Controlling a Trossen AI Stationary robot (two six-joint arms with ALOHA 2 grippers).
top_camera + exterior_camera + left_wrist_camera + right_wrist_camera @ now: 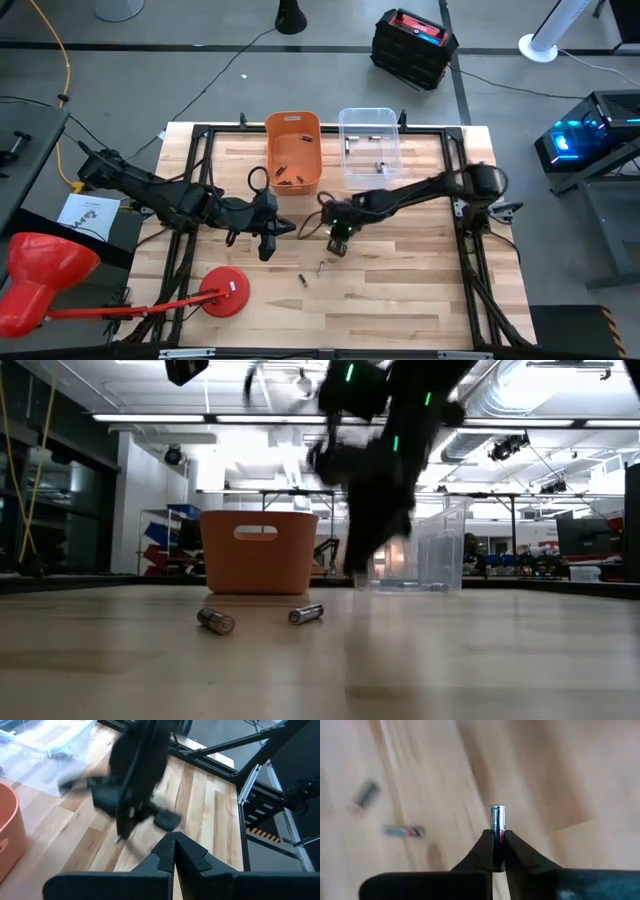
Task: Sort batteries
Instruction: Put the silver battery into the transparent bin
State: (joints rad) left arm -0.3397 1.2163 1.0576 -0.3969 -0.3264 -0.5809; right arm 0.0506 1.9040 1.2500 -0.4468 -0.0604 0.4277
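Note:
My right gripper (338, 246) hovers above the table's middle, in front of the two bins, and is shut on a small silvery battery (497, 816). Two more batteries (301, 279) (321, 267) lie flat on the wood just near of it; they also show in the low view, a battery (215, 621) and a battery (306, 614). Several dark cells lie in the orange bin (293, 150), and a few lie in the clear bin (369, 148). My left gripper (268, 244) waits left of the right one, shut and empty (174, 847). My right gripper pinches the battery between its two fingertips (485, 845). The battery lies along the fingers, and its silvery end (497, 812) sticks out past their tips. It is lifted clear of the table, and the fingers point down at the wood.
A red desk lamp's round base (226, 292) stands on the table's near left part, its shade (40, 275) off the left edge. Black frame rails (470, 250) run along the table's sides. Bare wood lies to the right of the loose batteries.

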